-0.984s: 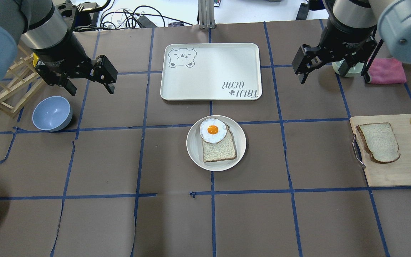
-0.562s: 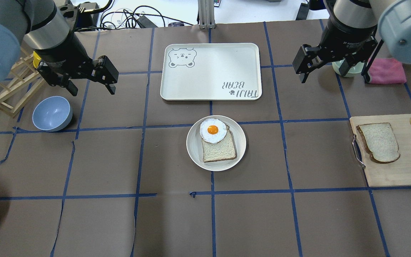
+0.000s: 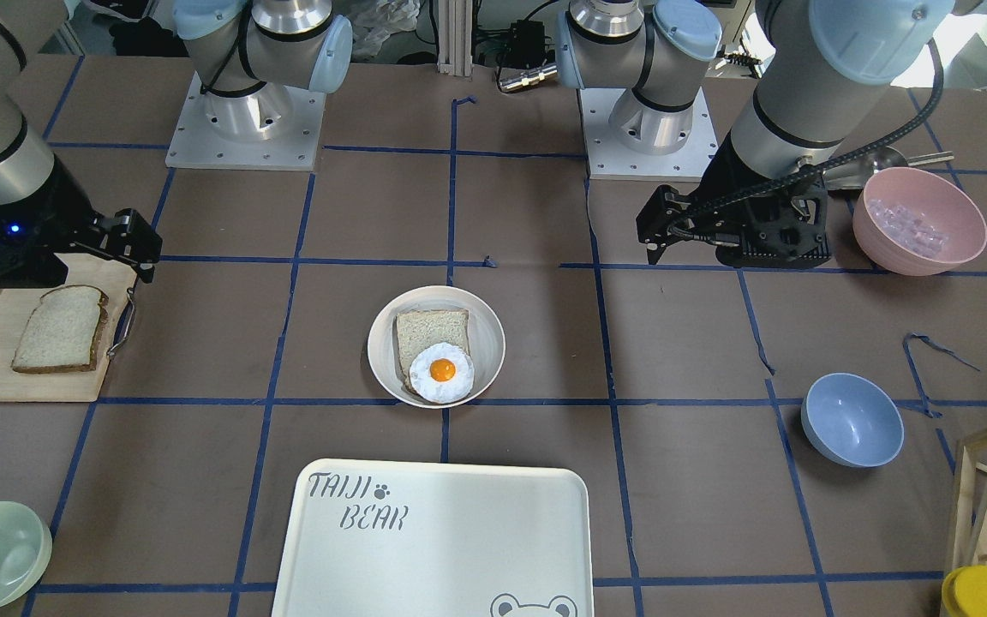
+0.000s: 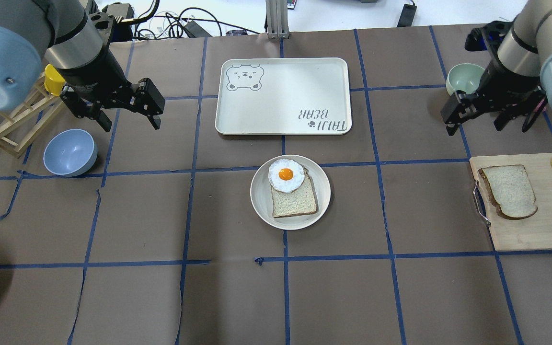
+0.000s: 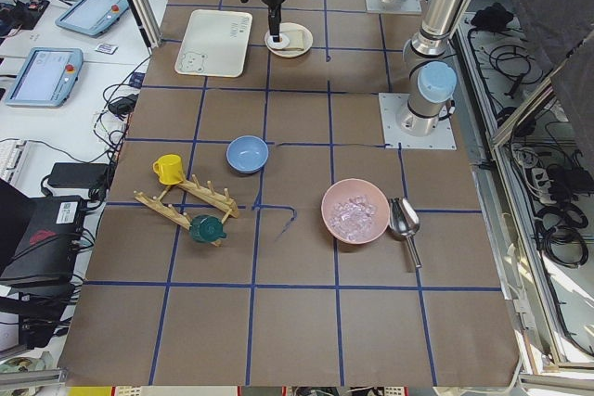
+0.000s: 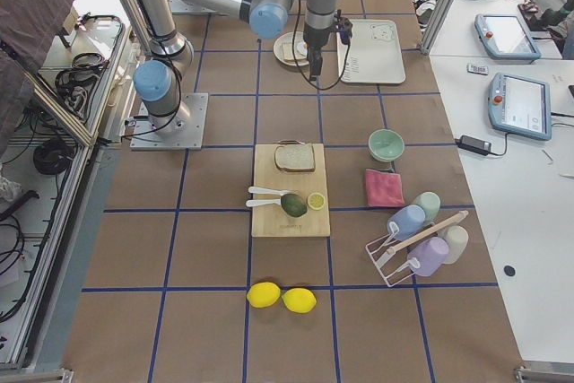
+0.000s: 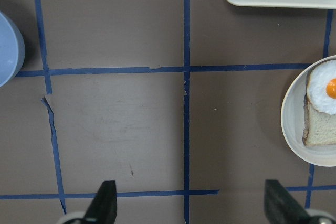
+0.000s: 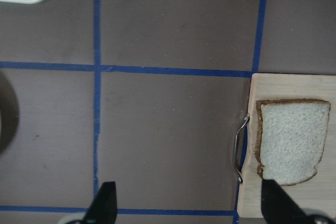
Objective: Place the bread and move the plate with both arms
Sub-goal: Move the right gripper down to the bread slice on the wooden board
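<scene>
Overhead view. The bread (image 4: 508,191) lies flat on the cutting board (image 4: 534,235), at 3 o'clock from the plate (image 4: 258,201), which carries a smaller slice (image 4: 296,201) and a fried egg (image 4: 286,175). My right gripper (image 4: 475,125) hangs at 11 o'clock from the bread, fingers spread and empty. The left gripper (image 4: 131,123) is likewise spread. Risk, as I judge it: a flat slice offers little edge, so my fingertips may jam on the board or shove the bread.

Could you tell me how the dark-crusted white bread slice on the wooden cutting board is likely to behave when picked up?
The dark-crusted white bread slice looks thin and flat, so probably light, and it may sag if pinched at one edge. It lies flush on the wooden cutting board, so it might slide.
</scene>
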{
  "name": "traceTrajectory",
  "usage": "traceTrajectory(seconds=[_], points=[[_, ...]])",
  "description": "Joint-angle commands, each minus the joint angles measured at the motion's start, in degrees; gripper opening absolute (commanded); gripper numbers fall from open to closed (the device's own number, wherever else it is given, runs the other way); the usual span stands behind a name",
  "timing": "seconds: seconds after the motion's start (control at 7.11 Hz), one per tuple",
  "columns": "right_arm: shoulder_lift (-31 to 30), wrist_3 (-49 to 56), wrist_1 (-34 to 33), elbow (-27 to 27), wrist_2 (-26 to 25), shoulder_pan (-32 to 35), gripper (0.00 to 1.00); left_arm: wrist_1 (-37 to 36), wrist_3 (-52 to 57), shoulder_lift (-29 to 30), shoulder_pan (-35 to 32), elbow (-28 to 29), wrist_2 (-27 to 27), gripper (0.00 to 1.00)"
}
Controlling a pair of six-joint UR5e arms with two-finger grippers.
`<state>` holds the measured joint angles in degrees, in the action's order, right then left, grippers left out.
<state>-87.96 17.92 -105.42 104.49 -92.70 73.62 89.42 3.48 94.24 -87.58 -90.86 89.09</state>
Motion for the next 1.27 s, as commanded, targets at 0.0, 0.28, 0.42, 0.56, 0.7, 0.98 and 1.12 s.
traceTrajectory(seconds=[0.0,0.28,0.42,0.56,0.7,0.98,1.12], points=[[2.5,2.0,-17.1,12.7,-5.6,-5.4,0.85,-4.2,-0.7,3.0,-2.1,-1.4,-0.6,1.00],[6.6,2.5,-20.2,14.5,-6.8,-7.1,0.68,-15.6,-1.1,3.9,-4.6,-8.1,-0.5,1.00],[8.4,2.4,-20.3,14.6,-7.7,-7.1,0.58,-15.9,-1.8,3.8,-4.4,-8.5,-0.4,1.00],[9.0,2.4,-20.3,14.5,-9.4,-7.1,0.49,-15.2,-1.8,3.4,-3.8,-8.3,-0.1,1.00],[10.0,2.5,-20.5,14.6,-10.4,-7.1,0.45,-12.1,-1.8,2.6,-3.4,-7.9,0.3,1.00],[12.7,2.6,-24.6,14.5,-12.1,-7.1,0.44,-3.9,-1.5,1.7,-1.2,-3.4,1.3,1.00],[12.8,2.6,-24.6,14.5,-12.2,-7.1,0.43,-2.4,-1.5,1.5,-1.0,-2.2,1.5,1.00]])
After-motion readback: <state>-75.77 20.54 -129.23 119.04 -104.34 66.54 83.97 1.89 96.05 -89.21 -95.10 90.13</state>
